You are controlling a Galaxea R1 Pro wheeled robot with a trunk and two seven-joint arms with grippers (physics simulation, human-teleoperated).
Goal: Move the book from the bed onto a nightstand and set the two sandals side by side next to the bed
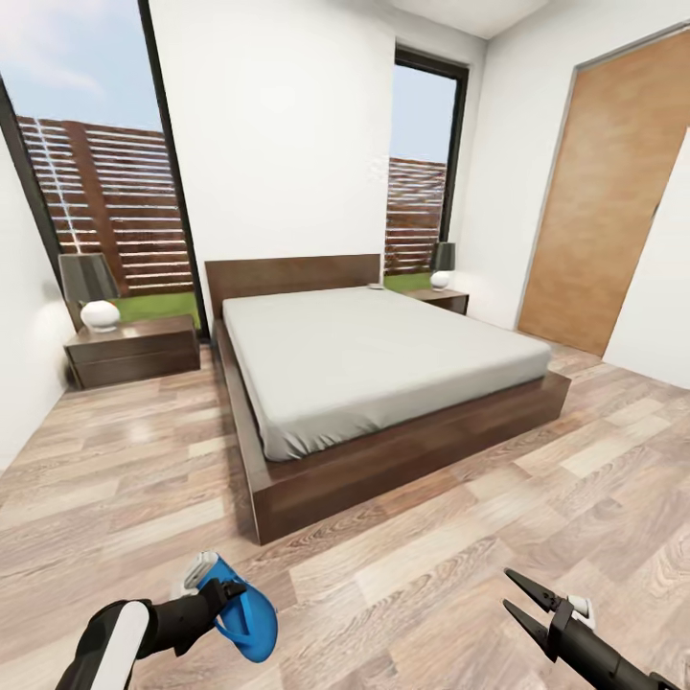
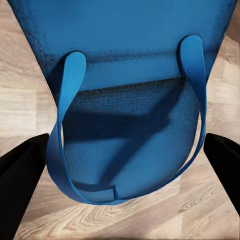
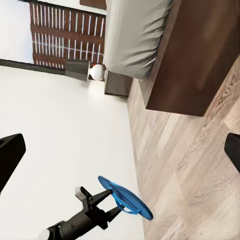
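My left gripper (image 1: 222, 592) is shut on one bright blue sandal (image 1: 251, 621), held above the wood floor in front of the bed's foot. Up close, the sandal's sole and thin strap (image 2: 125, 125) sit between the black fingers (image 2: 20, 170). My right gripper (image 1: 508, 589) hangs open and empty at the lower right, above the floor. The dark wood bed (image 1: 383, 460) has a bare grey mattress (image 1: 374, 355). One nightstand (image 1: 134, 350) stands at its left, another (image 1: 443, 299) at its right. The book lies at the far right corner of the bed by the headboard; the second sandal is out of view.
A white-based lamp (image 1: 99, 311) sits on the left nightstand, another (image 1: 441, 278) on the right one. A light wooden door (image 1: 604, 201) is on the right wall. Wide bare floor (image 1: 125, 479) lies left of the bed and before its foot.
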